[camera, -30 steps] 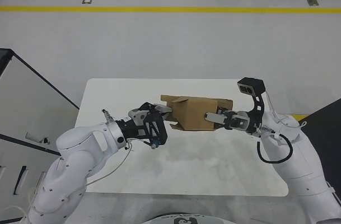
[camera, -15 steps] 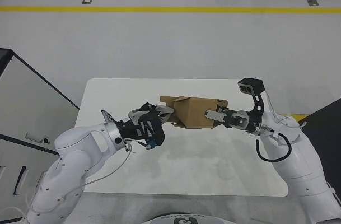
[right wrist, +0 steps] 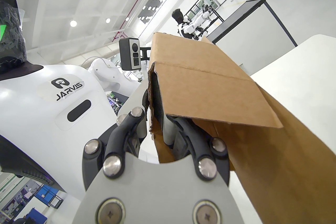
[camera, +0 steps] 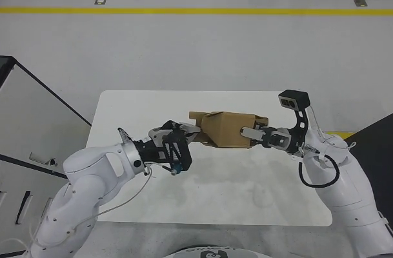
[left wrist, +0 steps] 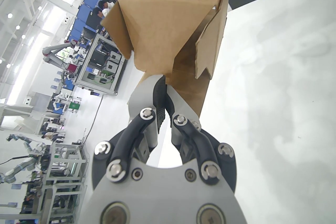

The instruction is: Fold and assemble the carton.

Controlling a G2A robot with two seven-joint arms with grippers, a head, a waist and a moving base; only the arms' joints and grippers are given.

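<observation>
A brown carton [camera: 228, 129], partly folded with loose end flaps, is held between both arms well above the back middle of the white table [camera: 248, 193]. At its left end my left gripper [camera: 195, 134] is shut on a lower flap. The left wrist view has the fingertips [left wrist: 160, 88] pinching that flap's edge, with the carton [left wrist: 170, 12] rising beyond. At the carton's right end my right gripper [camera: 249, 133] is shut on the end wall. In the right wrist view its fingers [right wrist: 168, 128] clamp the wall of the carton [right wrist: 210, 88].
A black-framed white cabinet [camera: 15, 116] stands left of the table. A dark panel [camera: 383, 135] stands at the right. The table's front half [camera: 215, 200] is bare white surface.
The carton has shifted slightly to the right with both grippers still holding it. The left wrist has turned a little.
</observation>
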